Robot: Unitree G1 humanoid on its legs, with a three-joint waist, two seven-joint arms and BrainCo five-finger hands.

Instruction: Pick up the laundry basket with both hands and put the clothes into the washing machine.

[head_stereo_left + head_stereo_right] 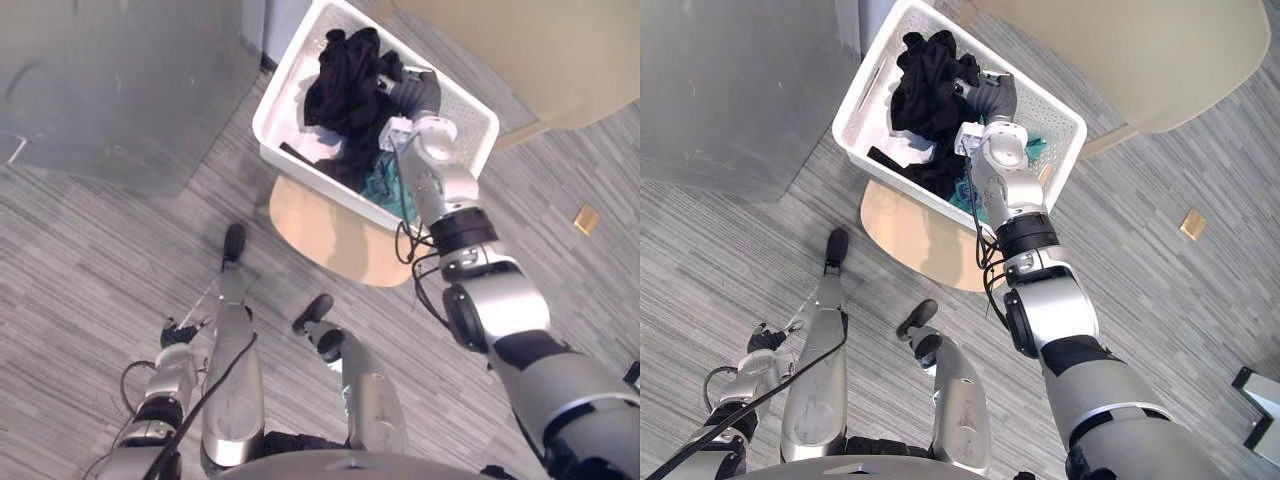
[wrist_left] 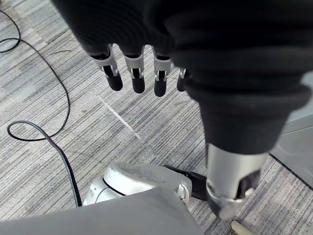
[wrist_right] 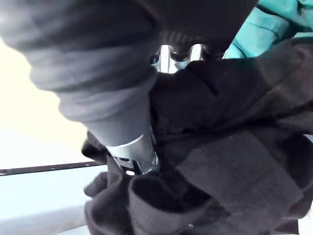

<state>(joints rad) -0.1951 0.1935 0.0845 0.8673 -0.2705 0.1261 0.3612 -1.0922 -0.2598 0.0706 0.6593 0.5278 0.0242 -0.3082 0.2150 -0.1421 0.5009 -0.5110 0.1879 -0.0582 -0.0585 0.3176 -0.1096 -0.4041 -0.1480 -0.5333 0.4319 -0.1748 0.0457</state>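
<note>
A white laundry basket [image 1: 276, 112] sits on a round wooden stool [image 1: 320, 232]. It holds a bunched black garment [image 1: 340, 75] and a teal cloth [image 1: 380, 186]. My right hand [image 1: 412, 95] reaches into the basket from the near side, and the black garment [image 3: 234, 147] is bunched between its thumb [image 3: 134, 157] and fingers, rising above the rim. The teal cloth [image 3: 259, 29] lies on the near side of the hand. My left hand [image 1: 180, 332] hangs low by my side, far from the basket, its fingers [image 2: 137, 78] straight and holding nothing.
A large grey panel [image 1: 110, 80] stands at the upper left, close to the basket. A big beige rounded body [image 1: 520, 50] overhangs the upper right. A small tan plate [image 1: 587, 219] lies on the striped grey carpet at the right.
</note>
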